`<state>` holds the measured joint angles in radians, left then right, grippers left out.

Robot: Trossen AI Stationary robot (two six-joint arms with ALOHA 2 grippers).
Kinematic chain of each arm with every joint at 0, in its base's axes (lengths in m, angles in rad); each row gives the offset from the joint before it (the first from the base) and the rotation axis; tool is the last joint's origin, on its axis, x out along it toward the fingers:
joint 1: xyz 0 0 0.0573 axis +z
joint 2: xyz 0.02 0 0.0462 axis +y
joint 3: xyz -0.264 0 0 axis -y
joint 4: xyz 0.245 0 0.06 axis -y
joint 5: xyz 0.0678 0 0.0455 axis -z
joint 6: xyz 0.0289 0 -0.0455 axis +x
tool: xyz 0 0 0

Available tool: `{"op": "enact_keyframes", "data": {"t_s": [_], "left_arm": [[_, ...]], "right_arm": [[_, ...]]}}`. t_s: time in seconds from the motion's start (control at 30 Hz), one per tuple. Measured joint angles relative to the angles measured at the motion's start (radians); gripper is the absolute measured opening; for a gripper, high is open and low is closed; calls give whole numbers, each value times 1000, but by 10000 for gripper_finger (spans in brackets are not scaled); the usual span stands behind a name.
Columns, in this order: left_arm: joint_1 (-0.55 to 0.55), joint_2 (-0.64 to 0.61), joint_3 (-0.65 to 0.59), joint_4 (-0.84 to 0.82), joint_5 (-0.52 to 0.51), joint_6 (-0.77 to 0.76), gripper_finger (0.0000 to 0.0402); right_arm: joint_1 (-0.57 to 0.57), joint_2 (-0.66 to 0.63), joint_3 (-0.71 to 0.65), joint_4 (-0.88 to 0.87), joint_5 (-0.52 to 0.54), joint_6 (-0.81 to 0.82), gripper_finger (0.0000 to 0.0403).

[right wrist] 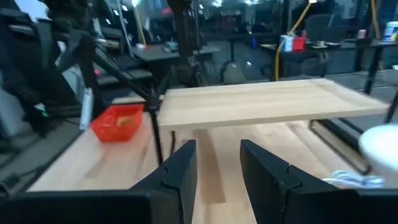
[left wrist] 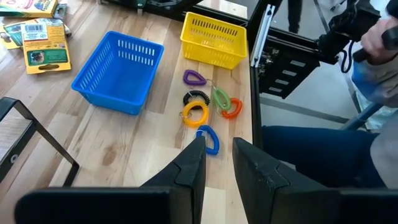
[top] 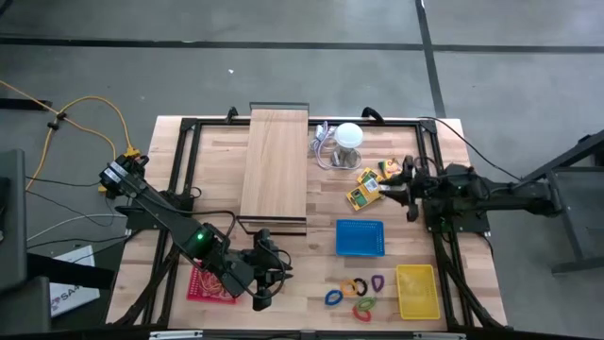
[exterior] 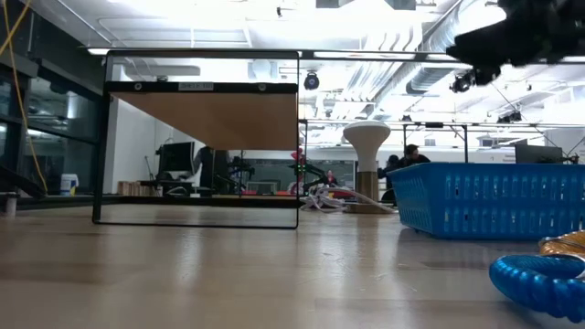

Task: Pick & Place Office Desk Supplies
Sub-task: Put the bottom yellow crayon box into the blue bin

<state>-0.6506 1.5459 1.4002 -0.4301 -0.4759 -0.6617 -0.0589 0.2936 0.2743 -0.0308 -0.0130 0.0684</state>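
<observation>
Several coloured loop clips lie loose on the table near its front edge, between the blue basket and the yellow basket. In the left wrist view they are purple, black, green, orange, yellow and blue. Yellow-orange printed packs lie flat farther back. My left gripper hovers open, left of the clips, with nothing between its fingers. My right gripper is open and raised beside the packs, pointing level toward the table's left.
A long wooden board rests on a black frame across the table's middle. A white round object with a grey cable stands at the back. A red basket sits under my left arm. A person is beyond the table's edge.
</observation>
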Motion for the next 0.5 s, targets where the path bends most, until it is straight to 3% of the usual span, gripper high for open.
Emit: {"op": "enact_keyframes", "data": {"t_s": [0.2,0.5], "left_arm": [[0,0,0,15,0,0,77],[0,0,0,17,0,0,77]], "right_arm": [[0,173,164,-150,14,-72,111],[0,330,211,-163,-10,-264,111]]}}
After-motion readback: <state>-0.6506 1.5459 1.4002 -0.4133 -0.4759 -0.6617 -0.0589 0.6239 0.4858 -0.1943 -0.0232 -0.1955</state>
